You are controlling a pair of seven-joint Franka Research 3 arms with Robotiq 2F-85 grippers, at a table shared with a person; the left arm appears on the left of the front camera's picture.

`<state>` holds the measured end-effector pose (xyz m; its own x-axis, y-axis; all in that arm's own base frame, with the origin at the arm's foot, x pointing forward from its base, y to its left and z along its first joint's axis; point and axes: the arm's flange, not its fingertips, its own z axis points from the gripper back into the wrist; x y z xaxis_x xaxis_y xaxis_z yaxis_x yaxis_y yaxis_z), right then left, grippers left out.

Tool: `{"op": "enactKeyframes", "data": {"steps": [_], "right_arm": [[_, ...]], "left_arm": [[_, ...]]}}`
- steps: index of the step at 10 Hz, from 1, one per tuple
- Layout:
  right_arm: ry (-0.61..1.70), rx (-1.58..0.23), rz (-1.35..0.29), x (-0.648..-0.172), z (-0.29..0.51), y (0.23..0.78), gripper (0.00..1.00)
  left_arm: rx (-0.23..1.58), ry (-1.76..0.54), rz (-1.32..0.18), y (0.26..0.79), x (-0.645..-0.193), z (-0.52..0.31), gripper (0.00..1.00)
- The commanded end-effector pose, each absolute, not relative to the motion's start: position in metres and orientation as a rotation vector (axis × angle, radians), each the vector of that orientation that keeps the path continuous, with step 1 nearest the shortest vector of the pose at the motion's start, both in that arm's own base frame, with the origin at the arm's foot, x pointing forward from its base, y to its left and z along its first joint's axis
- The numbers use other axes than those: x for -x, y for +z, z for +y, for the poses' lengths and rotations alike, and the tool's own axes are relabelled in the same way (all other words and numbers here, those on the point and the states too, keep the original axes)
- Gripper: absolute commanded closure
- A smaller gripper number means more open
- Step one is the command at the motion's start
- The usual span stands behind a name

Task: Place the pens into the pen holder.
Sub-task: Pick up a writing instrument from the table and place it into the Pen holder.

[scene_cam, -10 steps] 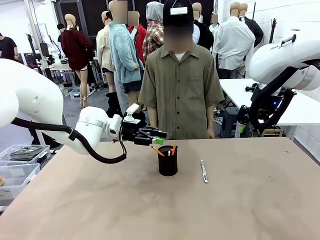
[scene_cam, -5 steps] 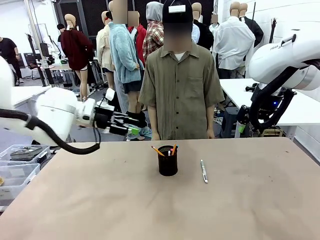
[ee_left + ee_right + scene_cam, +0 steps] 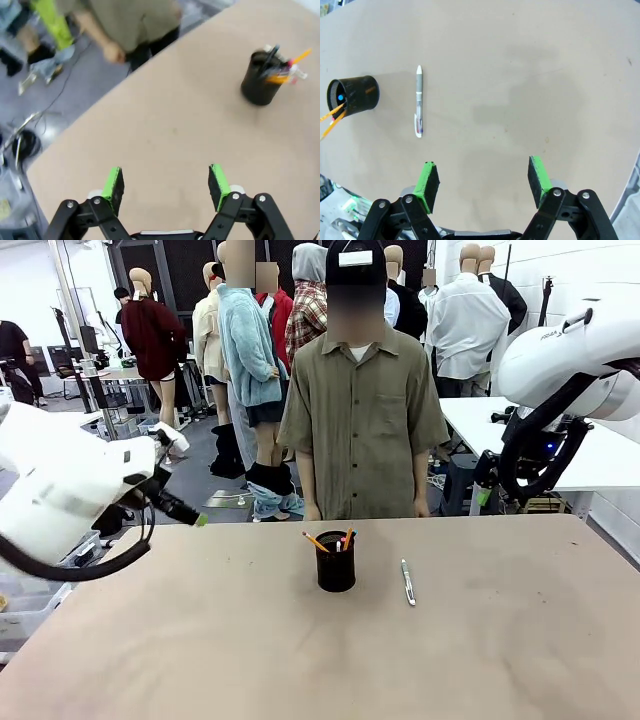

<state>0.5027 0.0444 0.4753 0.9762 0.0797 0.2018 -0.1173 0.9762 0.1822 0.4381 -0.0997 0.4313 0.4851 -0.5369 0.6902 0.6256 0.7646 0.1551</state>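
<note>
the pen holder (image 3: 336, 561) was seen standing upright around the middle of the table (image 3: 200, 660), on the side closer to the person (image 3: 362, 410) at the far edge. a few pens were already stuck in it: orange pencils (image 3: 347, 537) were leaned out over the rim, and the blue end of a black marker (image 3: 340, 98) could be spotted down inside from the right wrist view. one silver-grey pen (image 3: 408, 582) was left lying flat on the table just beside the pen holder, on its right in the front view, not touching it and not touched by anything.

the left gripper (image 3: 165, 181) was held in the air well apart from the pen holder, off to its left. its green pads were spread wide and nothing was caught between them.

the right gripper (image 3: 483, 182) was held high over bare table, well to the right of the pen holder. its fingers were spread wide too, with nothing pinched.
</note>
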Motion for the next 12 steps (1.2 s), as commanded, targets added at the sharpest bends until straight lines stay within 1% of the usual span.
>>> {"op": "enactKeyframes", "data": {"steps": [1, 3, 6, 7, 8, 12], "right_arm": [[0.112, -0.215, -0.210, -0.504, 0.044, 0.473, 0.11], [0.112, -0.215, -0.210, -0.504, 0.044, 0.473, 0.11], [0.112, -0.215, -0.210, -0.504, 0.044, 0.473, 0.11], [0.112, -0.215, -0.210, -0.504, 0.044, 0.473, 0.11], [0.112, -0.215, -0.210, -0.504, 0.044, 0.473, 0.11], [0.112, -0.215, -0.210, -0.504, 0.044, 0.473, 0.11]], "left_arm": [[0.161, -0.566, -0.643, 0.469, -0.424, -0.098, 0.12], [0.145, -0.519, -0.555, 0.466, -0.418, -0.083, 0.12], [0.141, -0.468, -0.485, 0.460, -0.416, -0.073, 0.12], [0.157, -0.460, -0.478, 0.458, -0.417, -0.073, 0.12], [0.122, -0.471, -0.498, 0.451, -0.416, -0.068, 0.12], [0.122, -0.471, -0.498, 0.451, -0.416, -0.068, 0.12]]}}
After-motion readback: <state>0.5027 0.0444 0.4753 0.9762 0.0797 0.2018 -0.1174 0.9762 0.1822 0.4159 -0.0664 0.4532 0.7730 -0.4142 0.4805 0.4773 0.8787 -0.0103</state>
